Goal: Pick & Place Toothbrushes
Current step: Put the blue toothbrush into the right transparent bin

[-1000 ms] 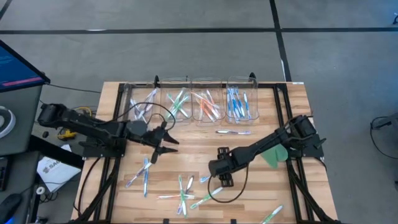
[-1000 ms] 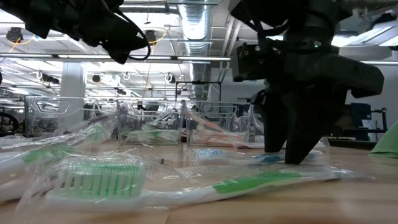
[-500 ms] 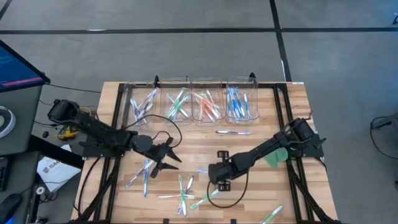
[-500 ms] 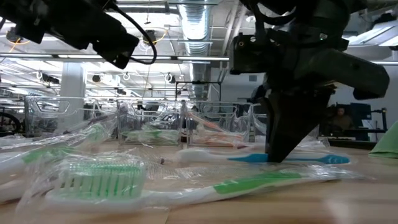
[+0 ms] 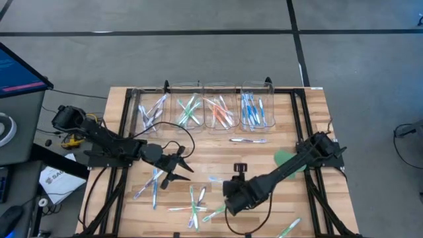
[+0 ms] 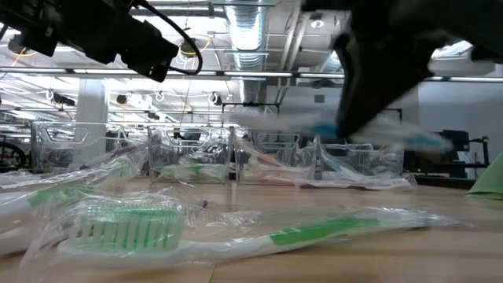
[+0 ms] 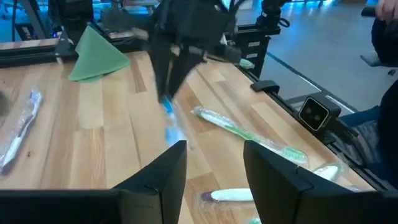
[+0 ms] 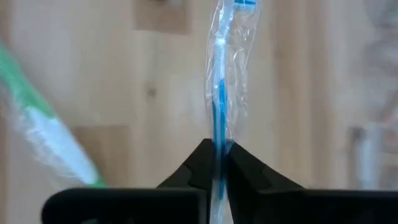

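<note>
My right gripper (image 5: 228, 201) hangs over the near middle of the table, shut on a blue toothbrush (image 8: 219, 74) in a clear wrapper. That toothbrush shows blurred and off the table in the low view (image 6: 377, 132). My left gripper (image 5: 186, 163) hovers open left of centre, with nothing between its fingers (image 7: 214, 174). Loose wrapped toothbrushes lie flat on the wood: a green one (image 6: 236, 240) nearest the low camera, a crossed group (image 5: 195, 203), a pair (image 5: 152, 184) and one (image 5: 248, 140) near the bins. My right gripper pinches the blue toothbrush's handle (image 8: 216, 147), wrapper and all, between its two fingertips. The fingers slant down from above and lie across the brush. The toothbrush is lifted clear of the table, roughly level, and sticks out beyond the fingers.
Four clear bins (image 5: 205, 109) with sorted toothbrushes line the far edge. A flat green leaf-shaped piece (image 5: 287, 158) lies by the right arm. Black frame rails (image 5: 122, 132) run along the table's left and right sides. A monitor and clutter stand off the table's left.
My right gripper has shut on the blue toothbrush, risen and drawn toward the near edge, lifting the brush clear of the table. My left gripper has sunk a little toward the near edge, still open, then kept still.
</note>
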Available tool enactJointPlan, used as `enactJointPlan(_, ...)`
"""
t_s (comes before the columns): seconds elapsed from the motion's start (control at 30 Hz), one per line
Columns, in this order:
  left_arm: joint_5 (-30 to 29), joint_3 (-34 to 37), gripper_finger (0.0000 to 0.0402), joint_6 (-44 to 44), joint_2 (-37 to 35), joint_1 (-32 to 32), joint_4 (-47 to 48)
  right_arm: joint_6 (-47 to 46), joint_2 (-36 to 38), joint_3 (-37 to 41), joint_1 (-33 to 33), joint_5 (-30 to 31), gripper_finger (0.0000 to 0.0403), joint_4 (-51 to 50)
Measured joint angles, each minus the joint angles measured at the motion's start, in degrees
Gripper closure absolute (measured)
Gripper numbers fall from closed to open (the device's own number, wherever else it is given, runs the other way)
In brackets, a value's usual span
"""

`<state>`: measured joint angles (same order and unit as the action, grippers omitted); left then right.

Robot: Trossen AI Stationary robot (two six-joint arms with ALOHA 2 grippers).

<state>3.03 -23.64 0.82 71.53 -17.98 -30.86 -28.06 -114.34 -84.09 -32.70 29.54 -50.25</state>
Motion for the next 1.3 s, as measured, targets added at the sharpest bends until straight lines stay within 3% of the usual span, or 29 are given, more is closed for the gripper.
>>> enactJointPlan(0.33,0.0,0.0,0.0248,-3.7,0.0,-0.8,-0.2,-3.5,5.9,-11.4,1.8,7.6,0.0395,-27.1)
enactJointPlan(0.5,0.0,0.3,0.0248,-4.1,0.0,-2.0,-0.1,-3.6,13.3,-10.7,5.1,11.3,0.0378,-33.6)
enactJointPlan(0.67,0.0,1.8,0.0248,-2.8,0.0,-1.3,-0.1,-3.5,22.5,-5.4,9.9,16.8,0.0392,-36.2)
enactJointPlan(0.87,0.0,2.7,0.0248,-0.8,0.0,0.9,-0.1,-2.5,36.6,8.8,21.2,16.6,0.0387,-25.9)
enactJointPlan(1.03,0.0,2.8,0.0248,-0.7,0.0,3.1,-0.1,10.2,45.7,20.9,34.5,8.9,0.0385,-4.5)
enactJointPlan(1.17,0.0,2.8,0.0248,-0.6,0.0,4.5,-0.1,20.3,47.9,27.6,44.9,-1.2,0.0392,11.8)
enactJointPlan(1.3,0.0,2.8,0.0248,-0.6,0.0,5.5,-0.1,20.4,45.7,30.2,53.5,-5.4,0.0383,14.4)
